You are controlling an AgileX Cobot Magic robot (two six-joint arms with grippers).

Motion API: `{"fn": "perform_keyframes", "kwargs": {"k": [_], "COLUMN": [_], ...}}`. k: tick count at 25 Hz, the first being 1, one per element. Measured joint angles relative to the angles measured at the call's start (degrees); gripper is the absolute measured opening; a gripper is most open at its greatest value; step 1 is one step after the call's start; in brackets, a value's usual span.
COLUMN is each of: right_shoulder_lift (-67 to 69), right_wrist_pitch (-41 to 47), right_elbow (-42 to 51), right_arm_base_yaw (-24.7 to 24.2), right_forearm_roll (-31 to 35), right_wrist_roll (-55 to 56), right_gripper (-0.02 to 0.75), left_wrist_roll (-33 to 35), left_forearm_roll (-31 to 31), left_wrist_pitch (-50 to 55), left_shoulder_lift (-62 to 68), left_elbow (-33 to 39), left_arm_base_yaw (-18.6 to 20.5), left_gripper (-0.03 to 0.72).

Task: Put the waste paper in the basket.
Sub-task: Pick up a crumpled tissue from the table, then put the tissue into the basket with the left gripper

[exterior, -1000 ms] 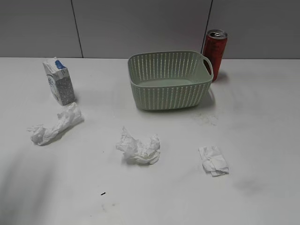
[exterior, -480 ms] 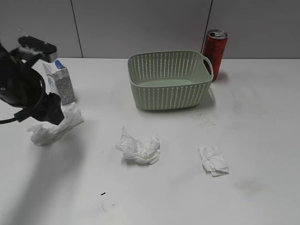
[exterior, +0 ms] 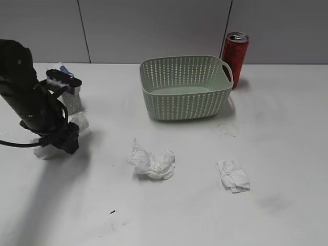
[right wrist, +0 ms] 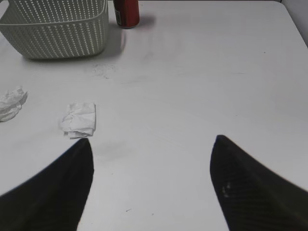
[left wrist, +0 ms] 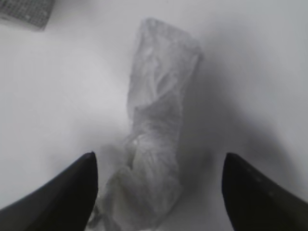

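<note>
Fingers, left: the left gripper [left wrist: 159,192] has its two dark fingers [left wrist: 62,192] spread wide, one on each side of the elongated wad [left wrist: 156,134], with clear table showing between each tip and the paper; nothing is pinched.
Fingers, right: the right gripper [right wrist: 151,187] is likewise spread wide over bare table, holding nothing.
Table: a plain white table [exterior: 287,133], matt, with faint grey smudges in front of the basket and a tiny dark speck near the front edge.
Room: a grey panelled wall [exterior: 154,25] with thin vertical seams rises directly behind the table.
Basket: the pale green slotted basket [exterior: 185,87] stands upright at the back of the table, its inside looking bare.
Elongated wad: lies flat on the table well to the left of the basket, its near end between the left fingers and its far end pointing away from them; in the exterior view the left arm [exterior: 31,102] covers most of it.
Bulky wad: [exterior: 151,161] lies in front of the basket, well apart from it.
Small flat wad: [exterior: 233,175] lies in front of the basket and to its right, ahead of the right gripper's left-hand finger in the wrist view.
Red can: [exterior: 234,52] stands upright just behind the basket's right end.
Speckled pack: [exterior: 69,95] stands left of the basket, just behind the left arm.
</note>
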Motion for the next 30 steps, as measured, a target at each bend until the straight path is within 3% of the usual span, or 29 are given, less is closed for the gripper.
{"fn": "perform_keyframes", "kwargs": {"k": [4,7,10,15,18,23,30], "right_shoulder_lift": [0.0,0.0,0.0,0.0,0.0,0.0,0.0], "right_wrist_pitch": [0.0,0.0,0.0,0.0,0.0,0.0,0.0], "right_elbow": [0.0,0.0,0.0,0.0,0.0,0.0,0.0], "right_arm_base_yaw": [0.0,0.0,0.0,0.0,0.0,0.0,0.0], "right_forearm_roll": [0.0,0.0,0.0,0.0,-0.1,-0.1,-0.1], "right_wrist_roll": [0.0,0.0,0.0,0.0,0.0,0.0,0.0], "right_gripper": [0.572,0.572,0.572,0.572,0.572,0.572,0.572], "left_wrist_roll": [0.0,0.0,0.0,-0.1,-0.2,-0.2,2.0], "left_forearm_roll": [0.1,0.1,0.1,0.1,0.1,-0.1,-0.2], "left_wrist_pitch": [-0.2,-0.3,-0.3,0.1,1.6,4.4,6.0], "left_shoulder_lift": [0.6,0.6,0.6,0.6,0.6,-1.1,-14.8], "left_elbow": [0.0,0.0,0.0,0.0,-0.1,-0.1,-0.6], "left_arm_base_yaw": [0.0,0.0,0.0,0.0,0.0,0.0,-0.5], "left_gripper": [0.588,0.536,0.410,0.134,0.022,-0.002,-0.003]}}
